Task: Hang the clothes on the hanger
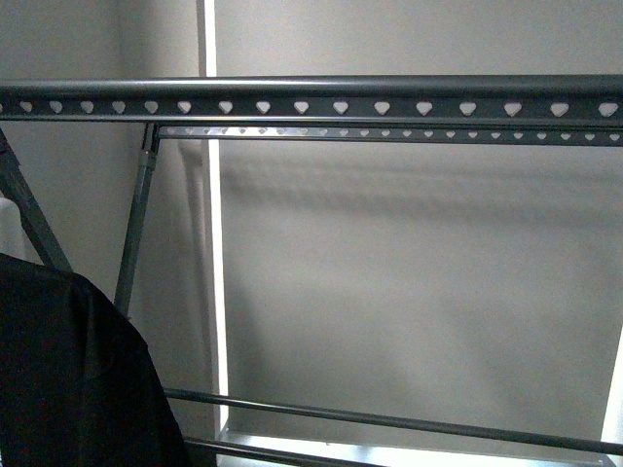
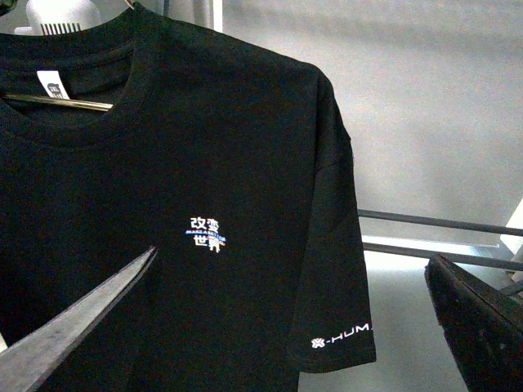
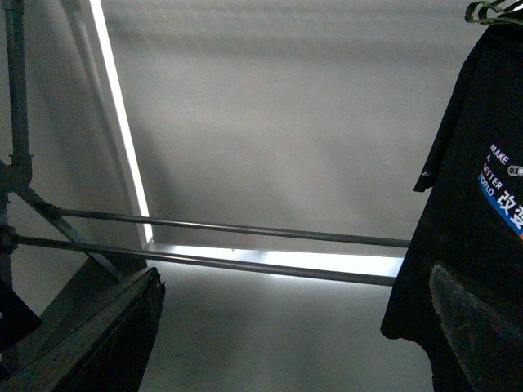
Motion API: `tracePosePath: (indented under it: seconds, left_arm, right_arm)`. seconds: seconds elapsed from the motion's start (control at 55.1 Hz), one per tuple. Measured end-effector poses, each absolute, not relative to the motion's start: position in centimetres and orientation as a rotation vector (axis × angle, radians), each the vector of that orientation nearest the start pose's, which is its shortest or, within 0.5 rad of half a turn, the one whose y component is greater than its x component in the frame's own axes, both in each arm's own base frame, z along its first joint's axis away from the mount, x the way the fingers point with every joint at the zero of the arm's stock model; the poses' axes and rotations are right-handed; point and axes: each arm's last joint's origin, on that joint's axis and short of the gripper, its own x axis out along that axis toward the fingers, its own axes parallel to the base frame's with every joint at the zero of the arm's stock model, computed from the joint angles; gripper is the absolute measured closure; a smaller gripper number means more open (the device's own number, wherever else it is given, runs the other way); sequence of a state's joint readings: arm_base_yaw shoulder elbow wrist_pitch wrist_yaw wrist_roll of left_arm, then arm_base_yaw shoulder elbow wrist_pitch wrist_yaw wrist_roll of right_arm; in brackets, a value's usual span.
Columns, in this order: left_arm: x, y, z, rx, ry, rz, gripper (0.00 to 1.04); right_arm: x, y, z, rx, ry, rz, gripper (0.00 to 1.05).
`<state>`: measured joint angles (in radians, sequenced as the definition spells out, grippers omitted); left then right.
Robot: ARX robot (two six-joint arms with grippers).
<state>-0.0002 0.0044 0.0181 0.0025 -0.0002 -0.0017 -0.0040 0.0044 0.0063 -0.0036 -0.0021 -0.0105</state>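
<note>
Left wrist view: L gripper (image 2: pixel 292 257) spread wide, empty (R gripper (image 3: pixel 296 272) likewise), T-shirt (image 2: pixel 204 163) ahead.

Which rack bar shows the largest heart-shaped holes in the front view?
The top bar; the bar just behind it shows smaller holes, and the low bars are plain.

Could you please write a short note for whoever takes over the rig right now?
Left gripper: open, empty, facing the chest of the T-shirt.
Right gripper: open, empty, facing the rack's lower bars.
T-shirt: on a small hanger inside its collar; in the front view low at the left, below the rack's top rail.
Done: shirt is on its small hanger; what holds that up is out of view.
Left: the visible rail is bare, so hanging the shirt there probably remains.
</note>
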Motion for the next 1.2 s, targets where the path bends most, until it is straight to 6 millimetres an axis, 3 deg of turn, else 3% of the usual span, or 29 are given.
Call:
tracePosePath:
  seconds: [0.345,0.435,0.508,0.635,0.726,0.853,0.907,1.197]
  left_arm:
    - [9.7,0.0,17.0,-0.002,-0.016,0.000,0.07]
    - [10.1,-0.1,16.9,0.020,0.009,-0.136,0.07]
    - [11.2,0.0,18.5,-0.022,0.013,-0.078,0.07]
    - [15.4,1.4,24.1,-0.250,0.048,0.109,0.07]
    - [19.8,2.3,26.3,-0.459,0.140,0.168,0.07]
    - [25.9,3.1,26.9,-0.668,0.245,0.271,0.07]
    - [27.7,3.3,27.0,-0.700,0.241,0.311,0.07]
    - [32.9,3.0,26.7,-0.747,0.233,0.395,0.07]
  right_arm:
    - [9.8,0.0,16.5,-0.010,0.002,-0.002,0.07]
    - [9.8,0.0,16.5,-0.010,0.002,-0.002,0.07]
    - [9.8,0.0,16.5,-0.010,0.002,0.000,0.07]
    - [9.8,0.0,16.5,-0.010,0.002,-0.001,0.07]
    - [9.8,0.0,16.5,-0.010,0.002,-0.001,0.07]
    - [9.8,0.0,16.5,-0.010,0.002,-0.001,0.07]
    - [9.8,0.0,16.5,-0.010,0.002,-0.001,0.07]
    - [9.8,0.0,16.5,-0.010,0.002,-0.001,0.07]
